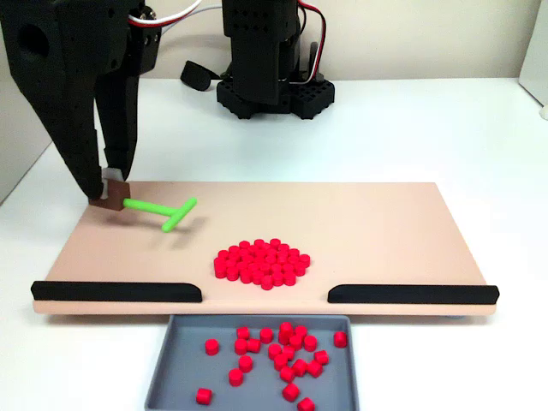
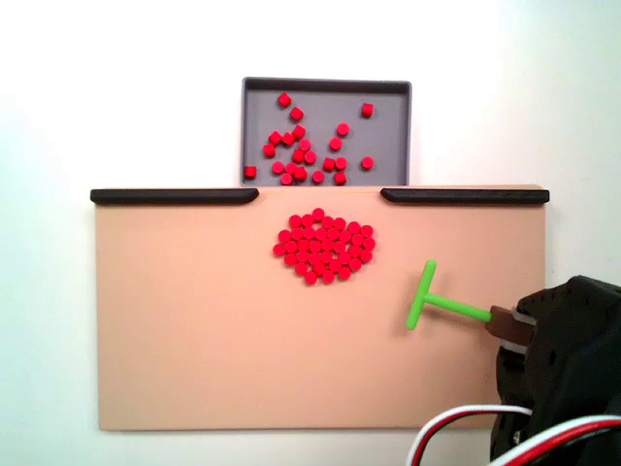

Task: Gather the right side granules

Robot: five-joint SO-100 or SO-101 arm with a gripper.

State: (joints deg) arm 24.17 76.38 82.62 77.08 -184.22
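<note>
Granules [image 1: 262,262] sit packed in one dense red patch on your tan board [image 1: 385,231], near its front edge and roughly opposite the gap between the two black rails [image 1: 117,292] (you can see the same patch [image 2: 325,244] from above, just below that gap). Beyond the gap, the grey tray [image 1: 171,368] holds a looser scatter of identical red pellets [image 1: 282,355]. Your gripper [image 1: 110,190] is at the board's far left corner in the front-facing fixed view, its two black fingers closed on the brown end block [image 1: 110,193] of the green T-shaped stick [image 1: 163,211]. That stick is held just above the board, its crossbar pointing toward the patch but well apart from it; from above, the stick [image 2: 437,304] lies to the right of the granules.
</note>
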